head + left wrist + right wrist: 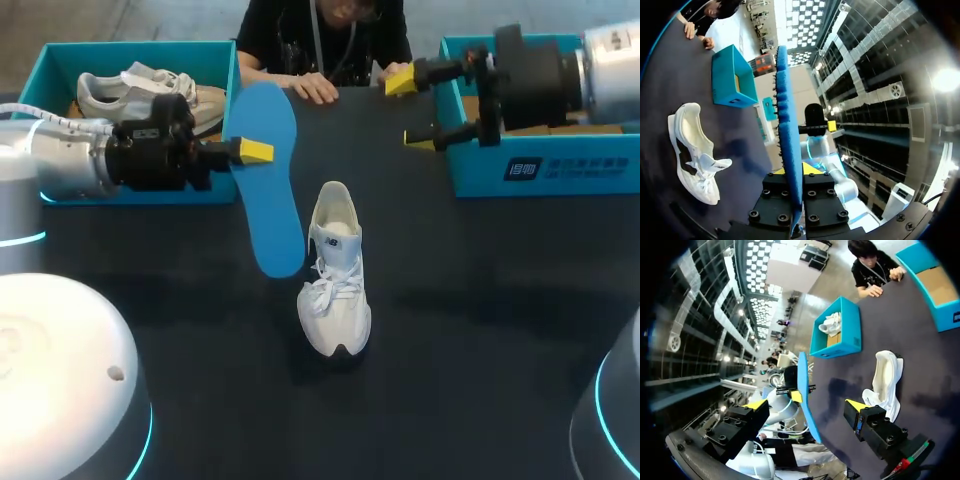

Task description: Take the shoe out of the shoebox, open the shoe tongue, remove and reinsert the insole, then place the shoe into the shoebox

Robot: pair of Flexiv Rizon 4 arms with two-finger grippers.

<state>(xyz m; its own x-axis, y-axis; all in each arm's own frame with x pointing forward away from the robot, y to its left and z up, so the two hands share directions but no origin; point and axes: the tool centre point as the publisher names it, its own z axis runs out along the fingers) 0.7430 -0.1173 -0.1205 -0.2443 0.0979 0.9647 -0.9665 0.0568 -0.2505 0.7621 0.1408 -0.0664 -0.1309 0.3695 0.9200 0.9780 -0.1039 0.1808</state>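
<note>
A white shoe [335,270] lies on the dark table, toe toward me, with its tongue and laces pulled open; it also shows in the wrist views [692,150] [885,380]. My left gripper [245,152] is shut on the edge of the blue insole [270,180], holding it in the air left of the shoe. The insole [787,125] stands edge-on between its fingers [795,172]. My right gripper [410,110] hangs open and empty at the far right, over the corner of the right shoebox [540,175]. From that wrist, the open gripper [807,405] looks across at the insole [804,385].
A teal shoebox [50,60] at the far left holds a second shoe [140,95]. A person's hands [315,88] rest on the table's far edge between the two boxes.
</note>
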